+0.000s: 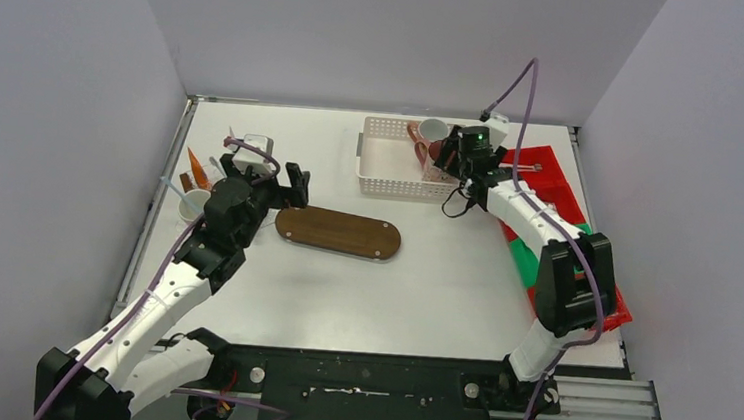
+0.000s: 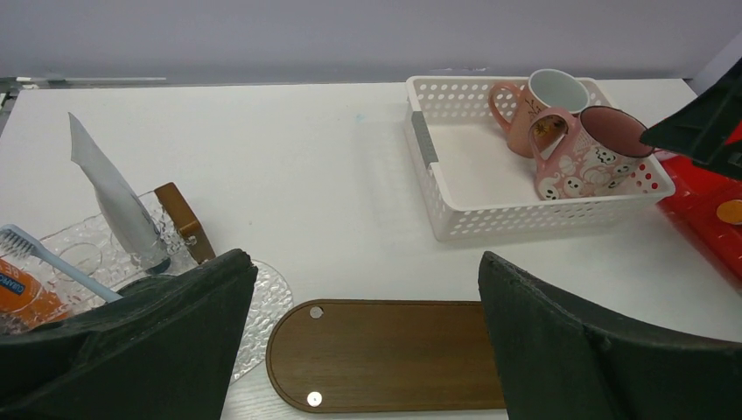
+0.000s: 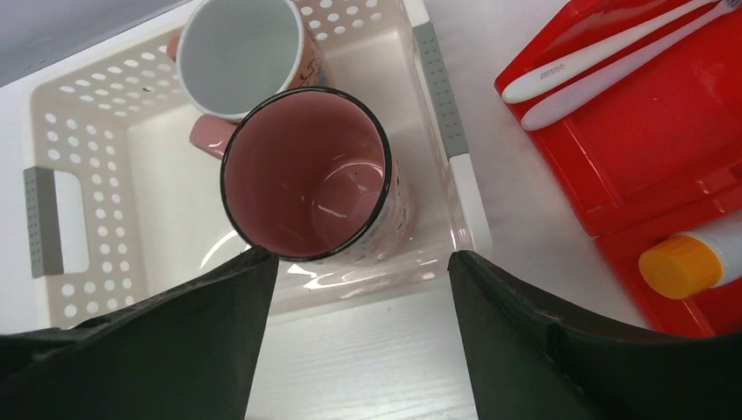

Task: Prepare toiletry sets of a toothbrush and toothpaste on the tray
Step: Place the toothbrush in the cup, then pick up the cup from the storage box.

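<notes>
The oval wooden tray (image 1: 338, 232) (image 2: 394, 354) lies bare at mid-table. My left gripper (image 1: 290, 186) (image 2: 365, 262) hangs open above its left end. Two mugs stand in the white perforated basket (image 1: 392, 161) (image 3: 52, 157): a pink patterned mug with a dark rim (image 3: 306, 175) (image 2: 586, 153) and a pink mug, white inside (image 3: 241, 52) (image 2: 547, 96). My right gripper (image 1: 455, 161) (image 3: 363, 289) is open over the basket's near wall, its tips just short of the patterned mug. Two white toothbrushes (image 3: 604, 57) and a toothpaste tube with an orange cap (image 3: 687, 267) lie in the red tray (image 1: 559, 200).
A glass dish (image 2: 262, 306) at the left holds a white tube (image 2: 114, 197), a blue-bristled toothbrush (image 2: 52, 258) and an orange tube (image 2: 22, 293). A mug (image 1: 191, 206) stands beside it. Grey walls enclose the table on three sides.
</notes>
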Motion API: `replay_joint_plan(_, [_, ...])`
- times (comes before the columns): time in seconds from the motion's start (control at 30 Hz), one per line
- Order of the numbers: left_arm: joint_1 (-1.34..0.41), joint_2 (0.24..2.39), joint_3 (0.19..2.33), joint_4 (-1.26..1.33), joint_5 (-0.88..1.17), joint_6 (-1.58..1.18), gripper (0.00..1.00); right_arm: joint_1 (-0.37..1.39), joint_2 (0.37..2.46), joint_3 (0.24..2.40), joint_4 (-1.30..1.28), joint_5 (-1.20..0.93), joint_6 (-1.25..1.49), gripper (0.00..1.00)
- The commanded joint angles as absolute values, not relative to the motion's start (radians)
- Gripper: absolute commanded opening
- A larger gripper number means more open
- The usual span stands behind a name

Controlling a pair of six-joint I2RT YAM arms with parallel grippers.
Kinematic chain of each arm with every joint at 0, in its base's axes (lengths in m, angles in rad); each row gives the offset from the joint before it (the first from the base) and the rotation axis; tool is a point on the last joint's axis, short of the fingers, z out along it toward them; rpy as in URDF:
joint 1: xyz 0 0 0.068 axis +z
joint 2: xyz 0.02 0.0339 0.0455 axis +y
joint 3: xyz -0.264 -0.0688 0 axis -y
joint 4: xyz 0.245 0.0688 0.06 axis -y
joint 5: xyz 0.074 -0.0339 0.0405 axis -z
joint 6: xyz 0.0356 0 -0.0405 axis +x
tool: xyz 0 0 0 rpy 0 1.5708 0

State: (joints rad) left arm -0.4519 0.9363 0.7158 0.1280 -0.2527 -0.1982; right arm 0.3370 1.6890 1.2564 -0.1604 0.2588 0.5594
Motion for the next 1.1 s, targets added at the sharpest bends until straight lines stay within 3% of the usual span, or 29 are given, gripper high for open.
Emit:
replay_joint_plan(0.0, [-0.464, 0.941, 0.747, 0.175, -0.229, -0.199, 0.97, 0.321, 1.764, 1.366, -0.203, 0.287, 0.616, 0.71])
replay_joint_plan(0.43, [-0.474, 0.936, 0.745, 0.179, -0.23, -0.19, 0.97, 0.306, 1.929, 1.496, -0.229, 0.287, 0.626, 0.6])
replay_joint_plan(0.57, [-0.475, 0.934, 0.744, 0.181, -0.227, -0.189, 0.97, 0.302, 1.953, 1.516, -0.253, 0.284, 0.626, 0.47])
replay_joint_plan(0.83, [-0.476, 0.935, 0.741, 0.186, -0.221, -0.188, 0.97, 0.294, 1.935, 1.561, -0.294, 0.291, 0.601, 0.08])
replay_joint_plan(0.93, [-0.476, 0.935, 0.74, 0.187, -0.217, -0.188, 0.97, 0.294, 1.912, 1.582, -0.307, 0.298, 0.577, 0.01])
replay_joint_plan(1.07, [-0.475, 0.936, 0.739, 0.189, -0.207, -0.187, 0.97, 0.293, 1.876, 1.602, -0.314, 0.298, 0.538, 0.0])
